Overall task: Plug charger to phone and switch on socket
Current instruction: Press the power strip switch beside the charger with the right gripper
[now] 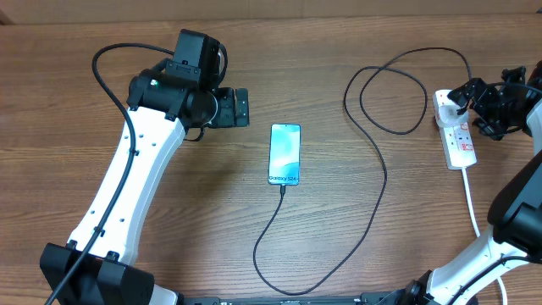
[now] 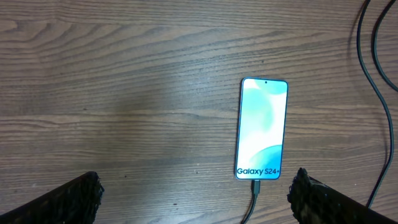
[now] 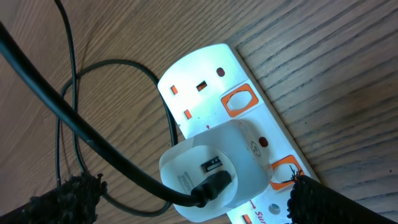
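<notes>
The phone lies flat mid-table, its screen lit blue-teal with "Galaxy S24+" text; it also shows in the left wrist view. The charger's black cable has its tip in the phone's bottom port. It loops right to a white adapter seated in the white socket strip, which also shows in the right wrist view. My left gripper is open and empty, left of the phone. My right gripper is open and straddles the adapter. Its right finger is at an orange switch.
The cable's slack forms a large loop between the phone and the strip. The strip's white cord runs toward the front edge past my right arm. A second orange switch sits beside a free outlet.
</notes>
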